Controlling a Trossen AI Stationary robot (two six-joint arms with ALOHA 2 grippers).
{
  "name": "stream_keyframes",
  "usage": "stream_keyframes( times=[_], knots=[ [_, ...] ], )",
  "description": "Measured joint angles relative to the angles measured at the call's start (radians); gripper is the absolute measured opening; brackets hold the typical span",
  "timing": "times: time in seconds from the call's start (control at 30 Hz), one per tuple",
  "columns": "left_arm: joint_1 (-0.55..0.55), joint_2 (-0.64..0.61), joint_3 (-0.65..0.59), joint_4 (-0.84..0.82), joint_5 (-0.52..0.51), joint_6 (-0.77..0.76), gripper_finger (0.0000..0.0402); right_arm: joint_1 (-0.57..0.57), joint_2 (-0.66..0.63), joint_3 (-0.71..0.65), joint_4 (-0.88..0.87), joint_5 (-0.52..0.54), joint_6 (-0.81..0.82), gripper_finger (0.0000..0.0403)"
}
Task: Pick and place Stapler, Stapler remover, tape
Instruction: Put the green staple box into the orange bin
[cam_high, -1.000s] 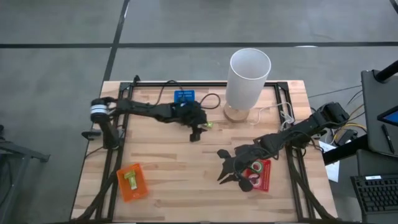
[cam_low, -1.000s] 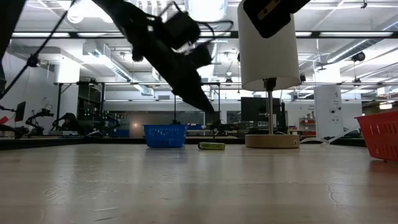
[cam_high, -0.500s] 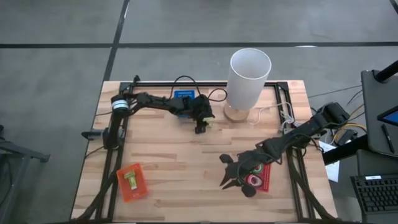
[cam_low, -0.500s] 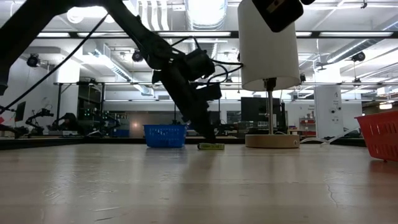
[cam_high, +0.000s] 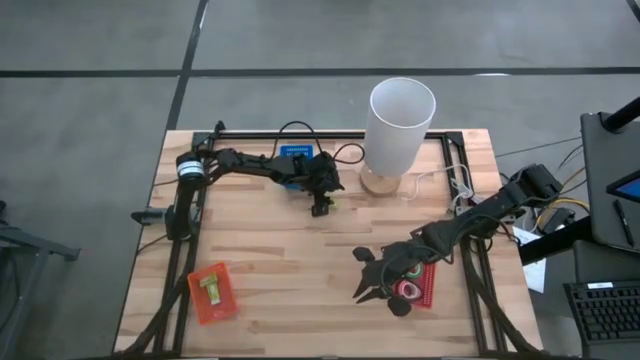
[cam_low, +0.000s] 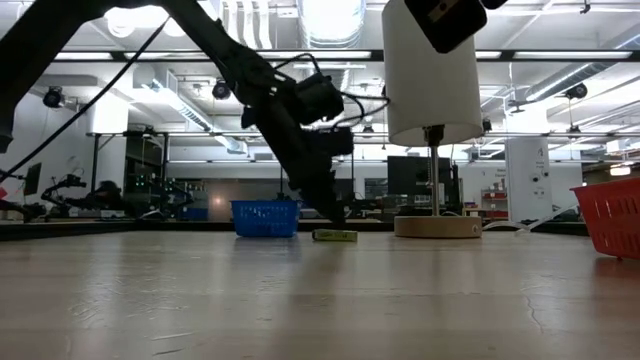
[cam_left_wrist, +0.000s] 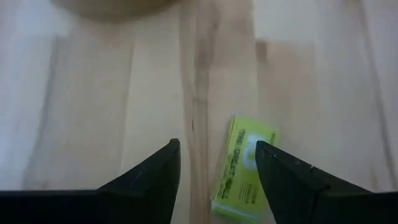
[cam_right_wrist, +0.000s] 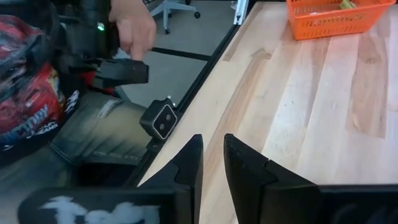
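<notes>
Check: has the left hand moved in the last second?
Yes. The left hand shifted toward the back edge, nearer the blue basket and the lamp, and now hangs open over the green item.

The wooden table (cam_high: 270, 260) carries a small green box (cam_left_wrist: 241, 168) lying flat just under the left gripper (cam_high: 322, 207), a lamp's round base (cam_high: 380, 184) beside it, and a blue basket (cam_high: 296, 154) behind; an orange tray (cam_high: 213, 293) and a red tray (cam_high: 428, 283) sit nearer the front
</notes>
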Motion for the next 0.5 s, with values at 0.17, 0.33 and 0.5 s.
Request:
stream_keyframes(
  times=[0.17, 0.33, 0.5],
  knots=[
    [-0.003, -0.038, 0.001, -0.031, 0.027, -0.002, 0.0209, 0.000, 0.000, 0.000, -0.002, 0.015, 0.000, 0.0064],
    [-0.019, -0.037, -0.042, -0.029, 0.025, 0.049, 0.0209, 0.000, 0.000, -0.001, -0.002, 0.015, 0.000, 0.0058],
    [-0.026, -0.036, -0.083, 0.011, -0.036, 0.075, 0.0209, 0.000, 0.000, -0.001, 0.000, 0.015, 0.000, 0.0054]
  ],
)
